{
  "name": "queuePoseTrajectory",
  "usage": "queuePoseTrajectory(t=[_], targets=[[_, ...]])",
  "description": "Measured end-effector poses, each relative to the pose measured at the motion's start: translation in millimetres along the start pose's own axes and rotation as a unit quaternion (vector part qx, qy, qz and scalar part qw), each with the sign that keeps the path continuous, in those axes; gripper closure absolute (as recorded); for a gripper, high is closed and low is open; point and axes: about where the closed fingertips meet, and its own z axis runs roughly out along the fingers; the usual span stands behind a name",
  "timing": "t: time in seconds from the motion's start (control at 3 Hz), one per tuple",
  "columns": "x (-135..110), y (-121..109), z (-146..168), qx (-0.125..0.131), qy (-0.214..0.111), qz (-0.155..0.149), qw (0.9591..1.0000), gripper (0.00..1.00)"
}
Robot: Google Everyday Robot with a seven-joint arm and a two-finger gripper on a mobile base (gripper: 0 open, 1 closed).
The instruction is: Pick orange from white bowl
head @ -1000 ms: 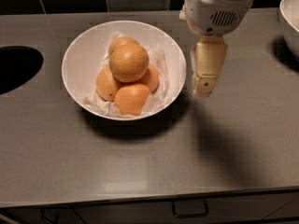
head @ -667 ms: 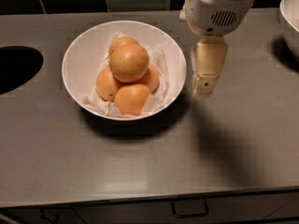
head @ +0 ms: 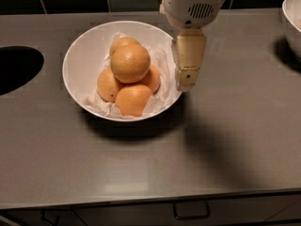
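Note:
The white bowl stands on the grey counter, left of centre, and is lined with crumpled white paper. It holds several round fruits in a pile. The orange is the largest and palest and sits on top of the pile. Smaller, deeper-orange fruits lie under and around it. My gripper hangs down from the white wrist housing, over the bowl's right rim. It is to the right of the orange and apart from it, and holds nothing.
A dark round opening is cut in the counter at the far left. Part of another white bowl shows at the top right edge. Dark tiles run along the back. A drawer handle sits below the counter's front edge.
My gripper has moved left, from beside the bowl to over its right rim. The fruits and the bowl have not moved.

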Motion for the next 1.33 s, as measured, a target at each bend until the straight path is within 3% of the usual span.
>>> queuePoseTrajectory(t=[0.33, 1.33], targets=[[-16.2, -7.3, 7.8, -0.005, -0.009, -0.034, 0.9994, 0.00], [-48.5, -19.7, 22.9, -0.007, -0.052, -0.094, 0.9942, 0.00]])
